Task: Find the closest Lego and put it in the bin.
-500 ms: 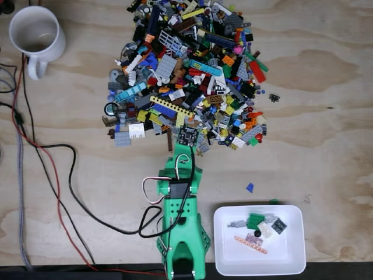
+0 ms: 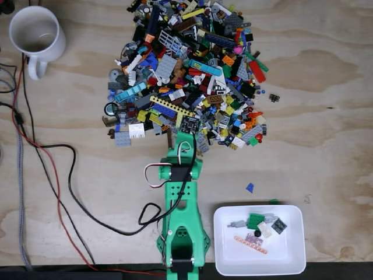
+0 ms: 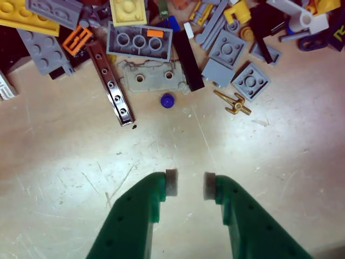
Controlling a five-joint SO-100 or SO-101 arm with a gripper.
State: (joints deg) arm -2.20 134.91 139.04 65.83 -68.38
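A: Wrist view: green hand (image 3: 187, 185) low over bare tabletop (image 3: 64, 178), fingers parted, nothing held.
B: Legos?
A: Pile (image 2: 186, 70) just ahead; bin (image 2: 259, 240) right of the arm.

Hobby/maker bench, prob. home workshop: bare plywood top (image 2: 326, 116), loose wires (image 2: 52, 169), 3D-printed green arm (image 2: 180, 227), mug (image 2: 36, 36).
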